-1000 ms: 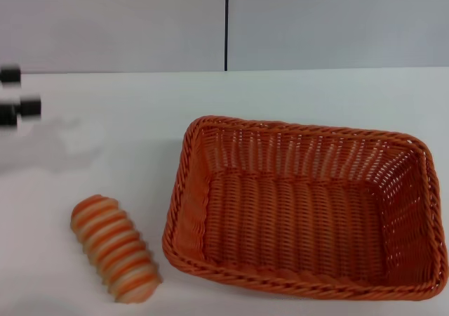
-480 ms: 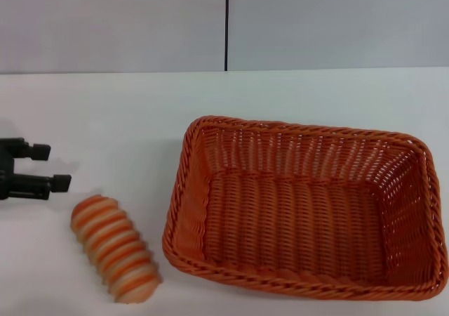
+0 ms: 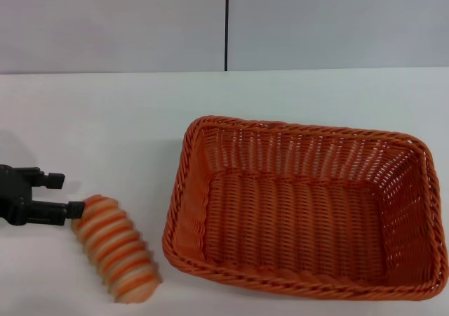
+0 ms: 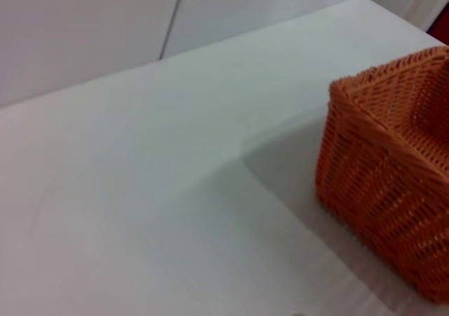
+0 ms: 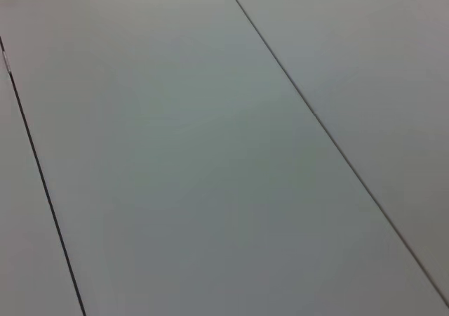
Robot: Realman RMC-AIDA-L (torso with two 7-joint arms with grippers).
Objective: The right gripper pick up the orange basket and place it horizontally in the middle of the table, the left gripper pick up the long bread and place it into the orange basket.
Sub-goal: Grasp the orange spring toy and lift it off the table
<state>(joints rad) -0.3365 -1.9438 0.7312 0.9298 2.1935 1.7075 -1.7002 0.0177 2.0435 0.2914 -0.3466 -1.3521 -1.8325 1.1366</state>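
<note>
- On the white table (image 3: 126, 112), the orange basket (image 3: 302, 207) lies lengthwise across the middle-right, empty, so the basket step looks done.
- Left of it, apart from its rim, the long bread (image 3: 114, 248) lies slantwise near the front edge.
- At the far left, the left gripper (image 3: 62, 194) is low, its two fingers spread apart and holding nothing; the nearer fingertip is touching or just beside the bread's far end.
- Judging from this, the bread pickup is in hand: the gripper needs to straddle the loaf across its width, then close.
- Off to the side, the right gripper is out of sight; its wrist camera faces only a wall.
</note>
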